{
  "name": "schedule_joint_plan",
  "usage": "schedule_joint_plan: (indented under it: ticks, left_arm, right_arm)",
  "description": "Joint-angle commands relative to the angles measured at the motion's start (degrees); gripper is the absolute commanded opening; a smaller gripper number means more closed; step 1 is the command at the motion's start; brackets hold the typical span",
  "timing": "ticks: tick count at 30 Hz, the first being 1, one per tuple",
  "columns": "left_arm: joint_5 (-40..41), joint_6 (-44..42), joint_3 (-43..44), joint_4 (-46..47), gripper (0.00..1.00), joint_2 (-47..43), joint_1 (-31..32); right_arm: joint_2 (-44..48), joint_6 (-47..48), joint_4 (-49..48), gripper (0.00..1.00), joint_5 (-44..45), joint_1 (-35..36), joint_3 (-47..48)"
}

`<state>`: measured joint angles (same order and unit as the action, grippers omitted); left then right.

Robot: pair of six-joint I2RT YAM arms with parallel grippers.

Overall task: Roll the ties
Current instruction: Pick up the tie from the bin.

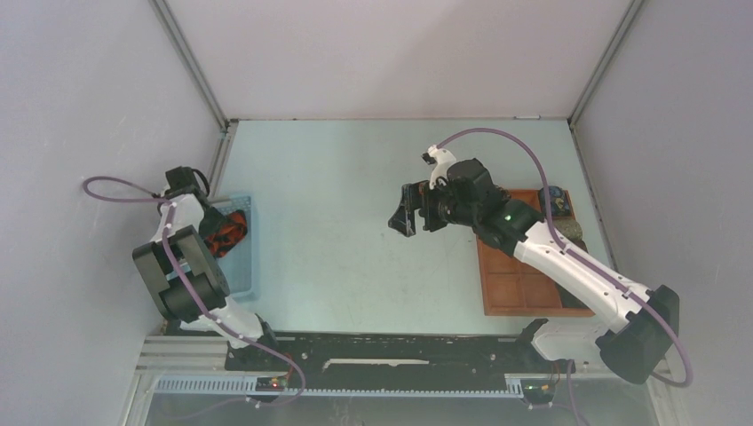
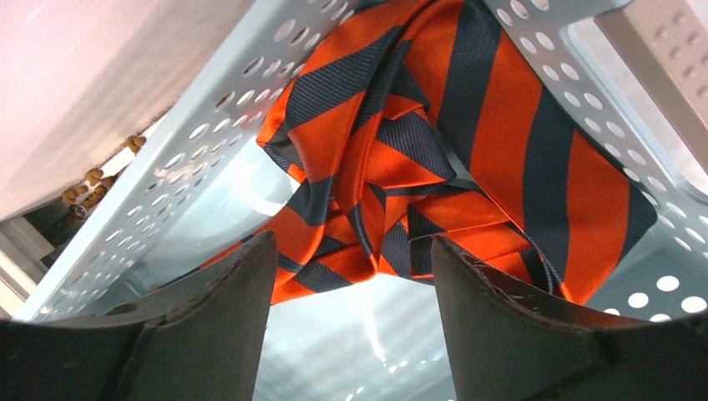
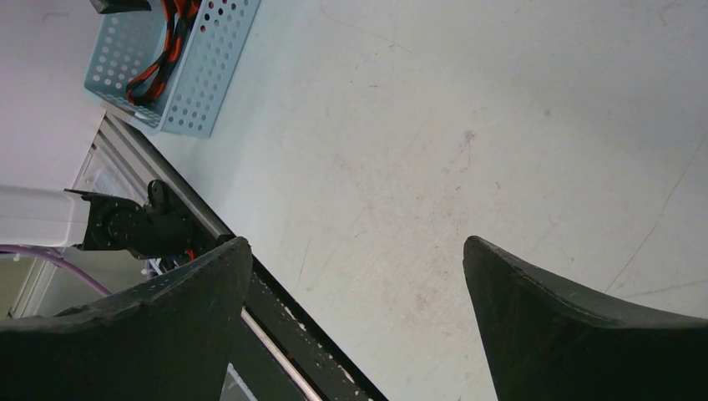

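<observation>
Fabric of the striped tie (image 2: 434,167) is bunched inside the basket (image 2: 192,142). The left pincer (image 2: 352,267) is held apart just above it, seemingly for grasping. The right pincer (image 3: 357,259) is held apart and empty, well outside the basket.

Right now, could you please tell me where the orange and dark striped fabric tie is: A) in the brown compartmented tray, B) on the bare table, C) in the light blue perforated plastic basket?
C: the orange and dark striped fabric tie lies bunched between the walls of the light blue perforated plastic basket, ahead of the open left end effector.
</observation>
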<state>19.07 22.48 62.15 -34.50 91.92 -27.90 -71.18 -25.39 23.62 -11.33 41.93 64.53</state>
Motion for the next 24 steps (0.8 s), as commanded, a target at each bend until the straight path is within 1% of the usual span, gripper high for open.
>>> schedule_joint_plan:
  ticks: [1,3,5,6,9,13,15,18,21,24]
  left_arm:
    - [0.30,0.94,0.09,2.89,0.73,0.95,-1.67]
    - [0.29,0.84,-0.17,3.54,0.70,1.73,-2.16]
    - [0.33,0.52,0.00,3.64,0.62,3.04,-2.55]
    - [0.24,0.30,0.25,3.40,0.58,3.81,-2.66]
    - [-0.18,-0.54,1.25,2.50,0.38,4.84,-2.64]
    - [0.08,-0.94,1.21,2.58,0.23,4.56,-2.66]
    - [0.01,-1.03,1.35,2.40,0.12,4.12,-2.68]
    - [-0.27,-1.12,1.41,1.79,0.01,1.48,-2.61]
    - [0.30,-0.92,1.48,0.24,0.00,-3.14,-2.49]
    - [-0.05,-0.59,1.61,-1.28,0.00,-8.86,-1.54]
  right_arm:
    - [-0.95,-1.10,-1.86,0.99,-2.39,0.58,0.11]
    - [-1.11,-1.16,-1.99,0.99,-2.99,0.65,0.10]
    - [-1.03,-1.09,-2.00,0.99,-3.25,0.75,0.09]
    - [-0.97,-1.07,-1.91,0.99,-3.33,0.78,0.11]
    - [-0.89,-1.07,-1.69,0.99,-3.67,0.77,0.13]
    - [-0.93,-1.12,-1.60,0.98,-4.28,0.80,0.09]
    - [-0.62,-1.16,-1.67,0.98,-4.69,0.74,0.12]
    - [0.58,-1.52,-2.17,0.97,-5.17,0.42,0.13]
    - [2.71,-3.25,-2.54,0.97,-5.24,-0.37,0.58]
    - [4.94,-6.23,-0.77,0.96,-2.31,-1.36,3.60]
